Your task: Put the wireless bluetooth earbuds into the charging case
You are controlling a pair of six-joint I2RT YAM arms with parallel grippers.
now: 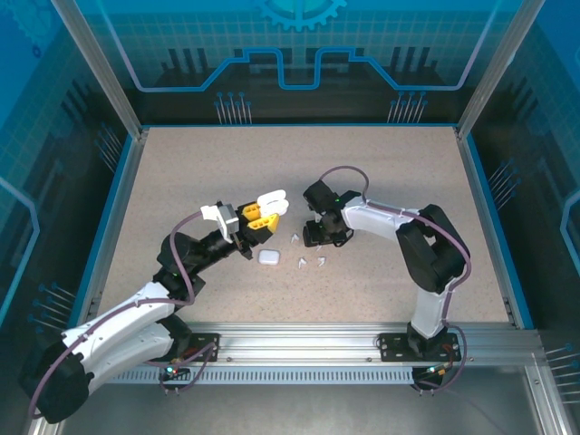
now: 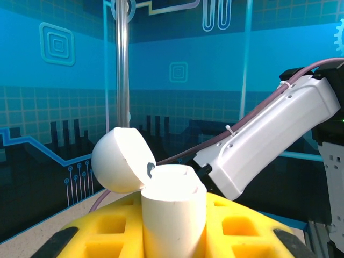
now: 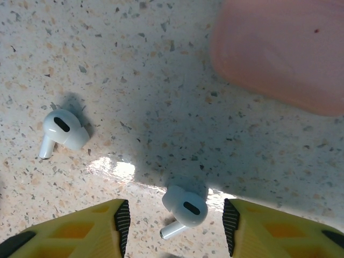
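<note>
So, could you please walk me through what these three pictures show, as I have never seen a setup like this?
These are two robot arms bolted to the near edge of a speckled table. The overhead picture looks down from above and behind them. The other two come from a small camera on each wrist, so each shows that arm's own fingers. The left gripper is shut on an open white charging case, whose lid is flipped back. The right gripper hangs open, low over the table. One white earbud lies between its yellow fingers, and a second white earbud lies off to one side. A pink case lies close by. From above you can also see that same closed case on the table between the two arms.
</note>
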